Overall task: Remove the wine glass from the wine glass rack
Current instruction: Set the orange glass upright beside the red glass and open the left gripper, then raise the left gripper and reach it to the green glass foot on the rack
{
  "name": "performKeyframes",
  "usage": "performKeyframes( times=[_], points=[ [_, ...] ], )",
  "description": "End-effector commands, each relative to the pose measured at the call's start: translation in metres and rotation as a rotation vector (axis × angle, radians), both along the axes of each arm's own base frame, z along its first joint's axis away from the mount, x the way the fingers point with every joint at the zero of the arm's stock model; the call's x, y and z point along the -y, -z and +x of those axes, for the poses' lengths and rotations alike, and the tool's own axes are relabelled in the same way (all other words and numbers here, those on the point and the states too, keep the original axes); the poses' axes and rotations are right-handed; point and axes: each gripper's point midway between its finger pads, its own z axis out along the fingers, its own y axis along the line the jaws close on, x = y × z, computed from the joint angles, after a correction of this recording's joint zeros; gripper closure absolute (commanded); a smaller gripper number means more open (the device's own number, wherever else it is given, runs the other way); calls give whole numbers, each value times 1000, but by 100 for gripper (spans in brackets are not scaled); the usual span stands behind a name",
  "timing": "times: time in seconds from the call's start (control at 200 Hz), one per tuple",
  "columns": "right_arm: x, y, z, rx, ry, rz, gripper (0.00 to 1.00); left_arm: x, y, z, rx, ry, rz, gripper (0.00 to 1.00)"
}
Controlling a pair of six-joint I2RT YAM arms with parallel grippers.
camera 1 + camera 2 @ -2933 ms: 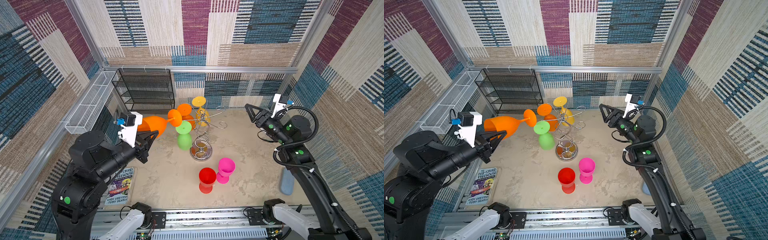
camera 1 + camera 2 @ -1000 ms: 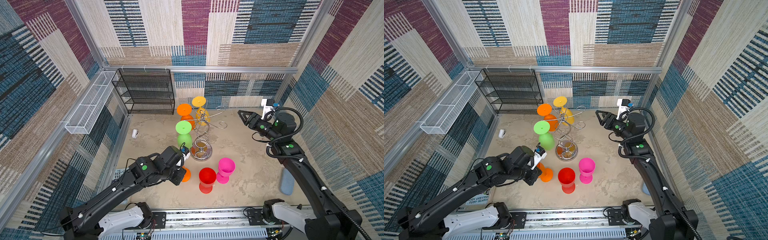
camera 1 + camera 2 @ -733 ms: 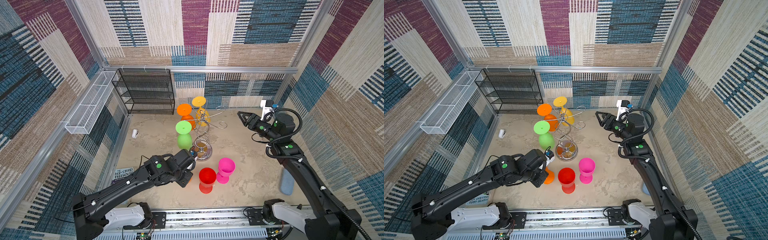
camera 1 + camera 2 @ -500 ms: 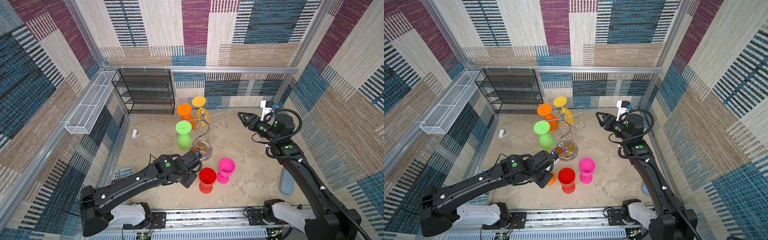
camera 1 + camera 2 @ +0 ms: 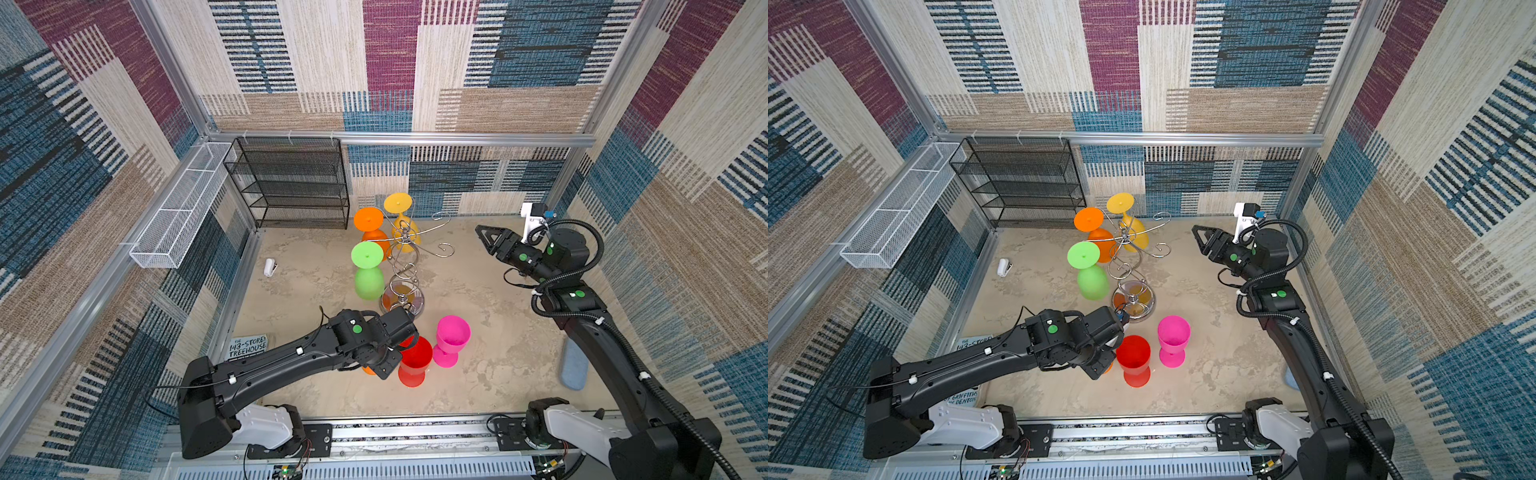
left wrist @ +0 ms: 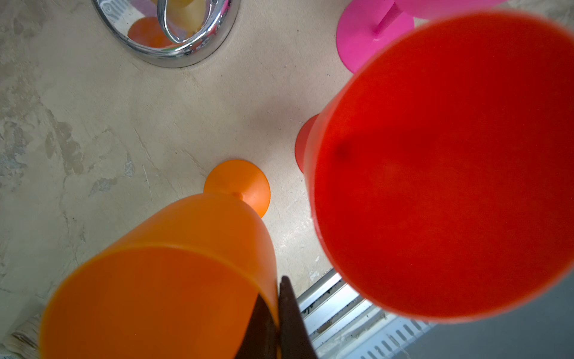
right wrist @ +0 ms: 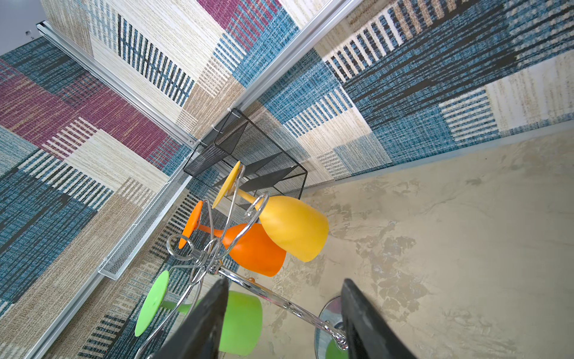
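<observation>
The left arm (image 5: 270,370) stretches low along the front edge of the worktop (image 5: 490,374). The left gripper (image 6: 273,298) pinches the rim of the orange wine glass (image 6: 174,248), which is upright just beside the red glass (image 6: 435,171). Mid-worktop stands the wine glass rack (image 5: 402,266). Farther right, the right gripper (image 7: 284,283) hovers with its fingers parted.

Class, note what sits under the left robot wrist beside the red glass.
An upright orange wine glass, rim pinched by the left gripper. In both top views the wrist covers all but an orange sliver.
</observation>
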Motion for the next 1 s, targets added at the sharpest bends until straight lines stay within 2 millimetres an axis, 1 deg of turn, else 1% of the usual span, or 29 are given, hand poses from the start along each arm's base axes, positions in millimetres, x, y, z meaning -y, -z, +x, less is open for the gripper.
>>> performKeyframes(
  times=[0.0, 0.2, 0.376, 0.481, 0.581, 0.711, 0.806, 0.896, 0.991],
  points=[
    [-2, -3, -2, 22, -17, -3, 40, 4, -3, 1, -2, -7, -15, 92],
    [-2, -2, -2, 21, -19, -4, 40, 5, -9, 1, 7, -8, -34, 82],
    [-3, -1, -3, 20, -25, -2, 40, 5, -17, 4, 28, -9, -46, 77],
    [-3, 1, -3, 16, -26, -2, 40, 2, -25, 4, 39, -13, -45, 73],
    [-3, 2, -3, 15, -27, -3, 40, -2, -39, 2, 49, -11, -58, 69],
    [-3, 3, -2, 13, -29, -3, 40, -9, -67, -4, 66, -6, -117, 67],
    [-3, 3, -2, 13, -30, -3, 40, -14, -93, -11, 83, 7, -204, 66],
    [-4, 4, -1, 10, -33, -3, 40, -19, -125, -17, 123, 12, -310, 65],
    [-4, 7, 1, 5, -38, 1, 40, -29, -167, -17, 208, 0, -429, 64]
  ],
)
